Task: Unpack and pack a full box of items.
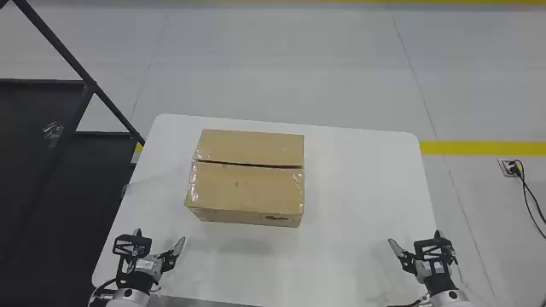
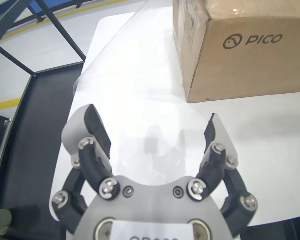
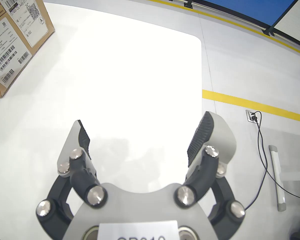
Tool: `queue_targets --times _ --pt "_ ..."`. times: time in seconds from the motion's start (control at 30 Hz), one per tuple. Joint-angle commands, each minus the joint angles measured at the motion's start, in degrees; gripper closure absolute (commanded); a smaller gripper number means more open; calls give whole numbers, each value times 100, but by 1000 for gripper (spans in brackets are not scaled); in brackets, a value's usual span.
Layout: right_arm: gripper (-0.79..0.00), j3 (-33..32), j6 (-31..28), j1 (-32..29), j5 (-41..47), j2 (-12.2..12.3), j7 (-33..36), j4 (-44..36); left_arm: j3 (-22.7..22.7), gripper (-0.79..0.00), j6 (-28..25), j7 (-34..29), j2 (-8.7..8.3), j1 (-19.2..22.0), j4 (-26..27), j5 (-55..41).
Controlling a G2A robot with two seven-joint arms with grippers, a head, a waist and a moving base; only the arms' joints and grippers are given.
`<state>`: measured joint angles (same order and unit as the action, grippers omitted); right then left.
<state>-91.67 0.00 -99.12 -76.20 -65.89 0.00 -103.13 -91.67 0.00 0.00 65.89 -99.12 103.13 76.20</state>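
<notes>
A brown cardboard box point(image 1: 246, 177) with its top flaps closed stands in the middle of the white table point(image 1: 358, 222). Clear tape wraps its corners. My left gripper point(image 1: 150, 252) hovers open over the table's front left corner, well short of the box point(image 2: 240, 51). At the front right corner my right gripper point(image 1: 421, 254) is open too, holding nothing. In the right wrist view the gripper point(image 3: 145, 136) faces bare tabletop, with the box's labelled side point(image 3: 12, 36) far off to one side. The left gripper point(image 2: 152, 131) has nothing between its fingers.
A clear plastic sheet point(image 2: 140, 63) lies on the table beside the box, reaching the table's left edge point(image 1: 141, 175). A black metal rack point(image 1: 51, 136) stands close to the table's left. A floor socket with a cable point(image 1: 512, 168) sits right of the table.
</notes>
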Motion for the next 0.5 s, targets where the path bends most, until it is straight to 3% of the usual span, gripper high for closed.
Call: queue_targets --times 0.0,0.47 --pt "-785 0 0 0 0 0 0 0 0 -785 0 0 0 0 0 0" --pt "-785 15 -29 9 2 -1 -45 -38 -3 -785 -1 8 0 10 4 -2"
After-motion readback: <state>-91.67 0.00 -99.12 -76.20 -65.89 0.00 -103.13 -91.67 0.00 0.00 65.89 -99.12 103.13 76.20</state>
